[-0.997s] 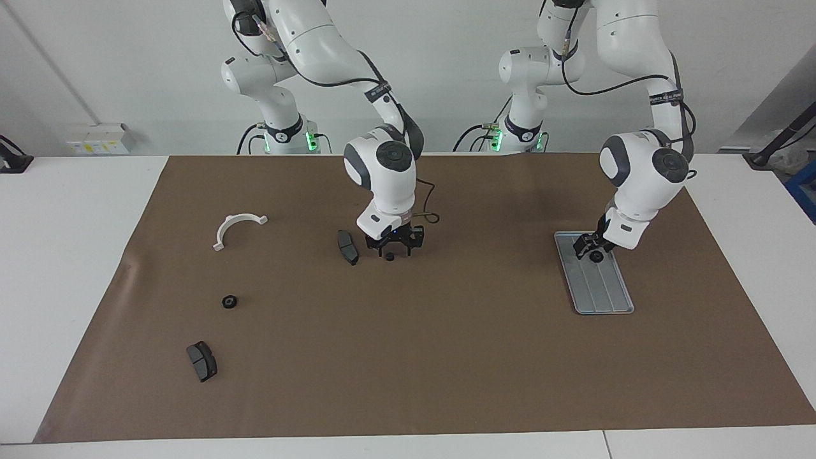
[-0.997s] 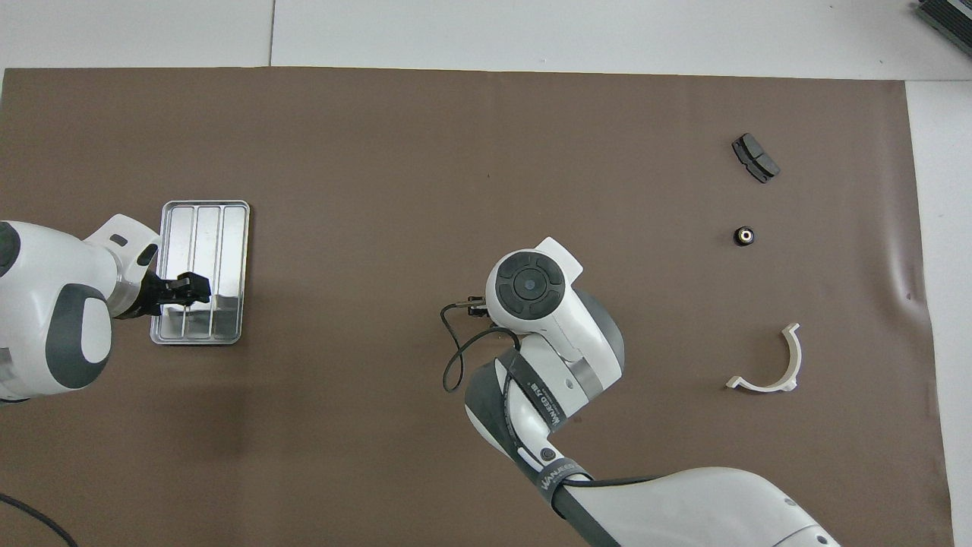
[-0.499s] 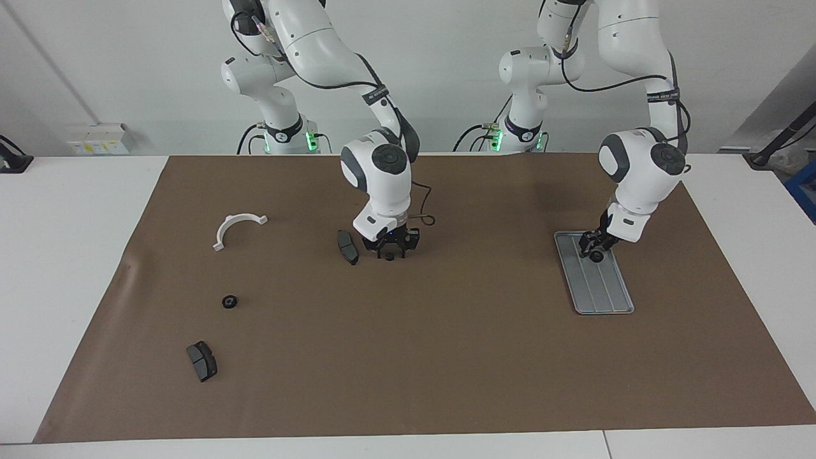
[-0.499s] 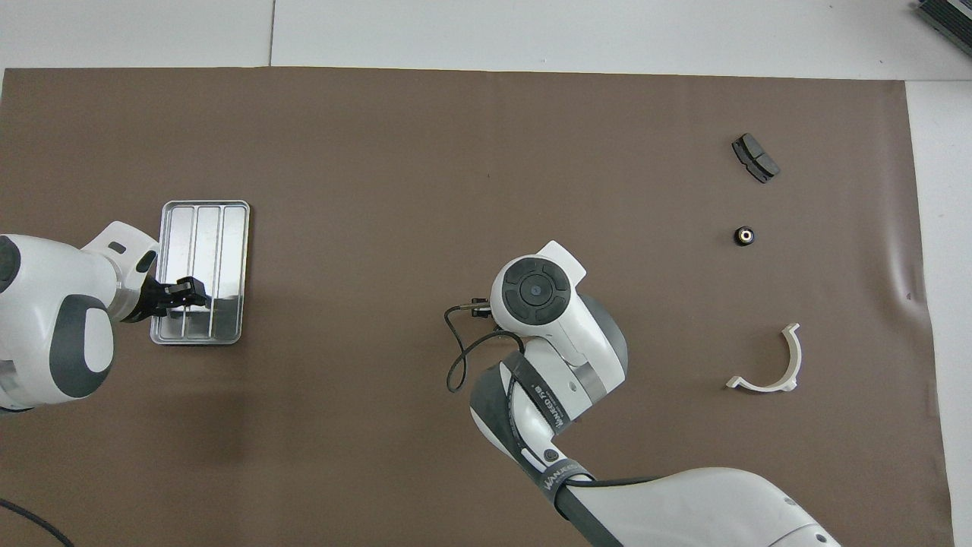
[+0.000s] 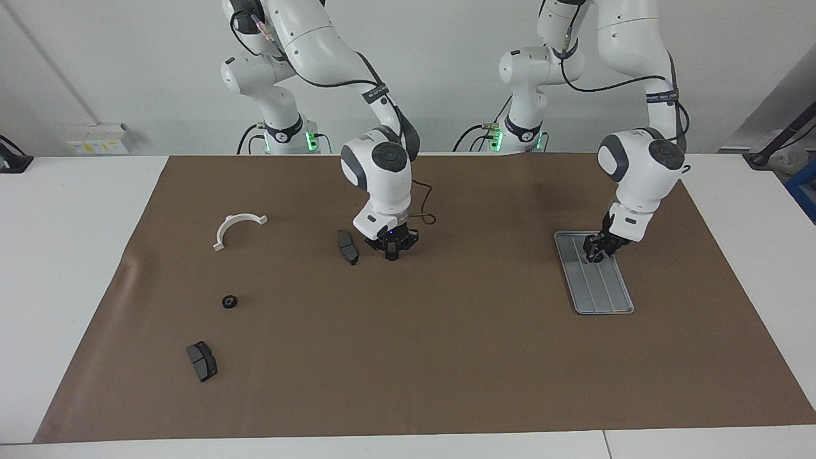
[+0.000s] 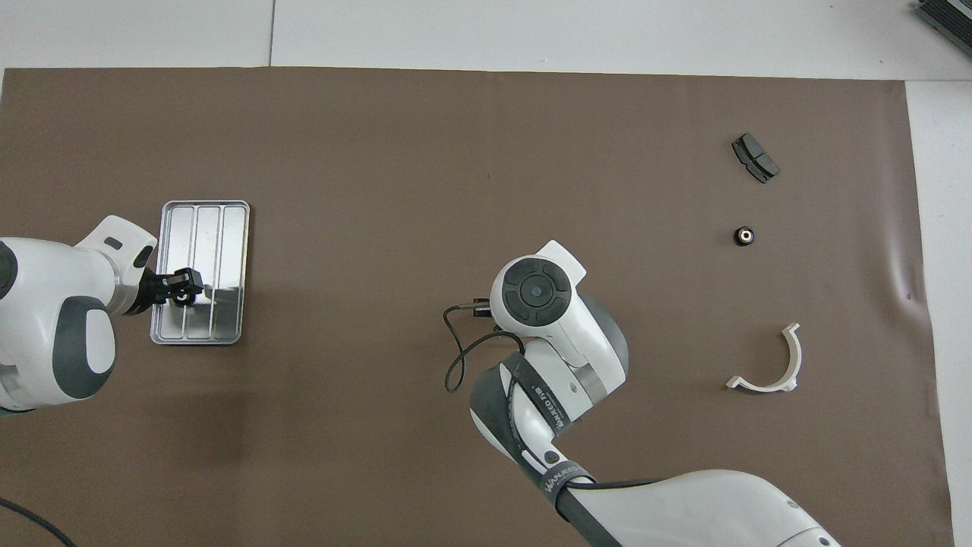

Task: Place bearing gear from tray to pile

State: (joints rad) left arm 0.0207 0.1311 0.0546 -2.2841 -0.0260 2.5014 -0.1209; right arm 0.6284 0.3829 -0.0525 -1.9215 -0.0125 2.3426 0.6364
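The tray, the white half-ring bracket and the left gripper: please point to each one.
tray (image 5: 602,294), facing view, bare ridged floor.
white half-ring bracket (image 5: 231,224), facing view, middle of the arc.
left gripper (image 5: 598,252), facing view, between the fingertips, over the tray.

Silver-grey ridged tray (image 5: 602,290) on plain brown mat (image 5: 446,357) — white bracket (image 5: 236,227), dark grey pads (image 5: 201,360).

The right arm reaches down at mid-table, its wrist turned straight down and the right gripper (image 5: 390,254) low with its fingertips slightly apart. The left arm bends down toward its own end of the table, wrist tilted, with the left gripper (image 5: 598,252) held low.
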